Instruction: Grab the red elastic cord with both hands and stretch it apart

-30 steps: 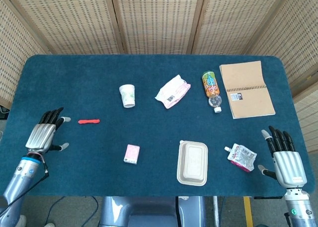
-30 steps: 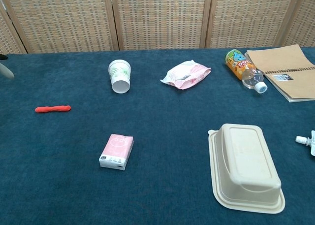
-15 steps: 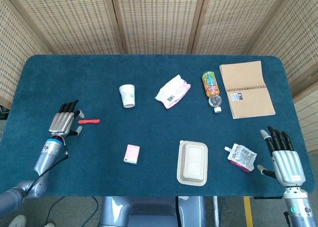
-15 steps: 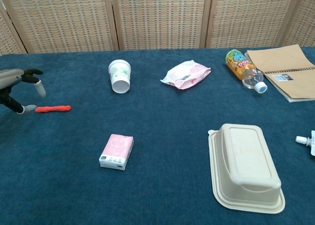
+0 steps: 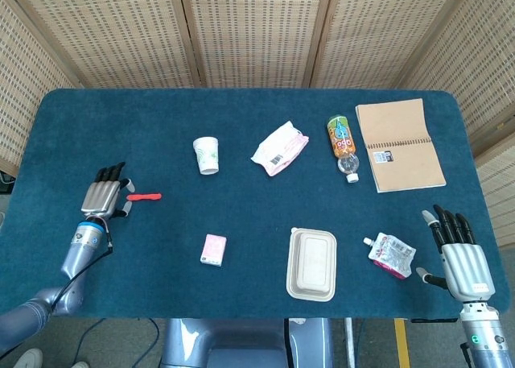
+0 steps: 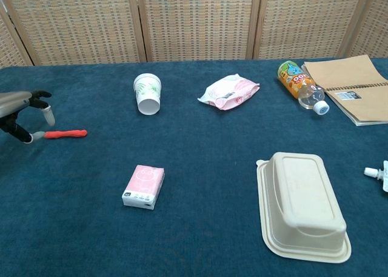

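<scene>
Head view: the left hand low over the dark blue cloth-covered desk (image 5: pixel 161 126), the right hand higher, the cord not lifted.

Near the left edge, the left hand (image 5: pixel 103 196) (image 6: pixel 21 110) has its fingers spread and holds nothing; a fingertip (image 6: pixel 38 134) is at the left end of the short red elastic cord (image 5: pixel 145 196) (image 6: pixel 65 133), which lies flat on the desk. I cannot tell if they touch. Further right are a white paper cup (image 5: pixel 206 155) lying on its side and a beige lidded food box (image 5: pixel 312 263). At the front right corner, the right hand (image 5: pixel 462 255) is spread open and empty, beside a crumpled drink pouch (image 5: pixel 391 255).
</scene>
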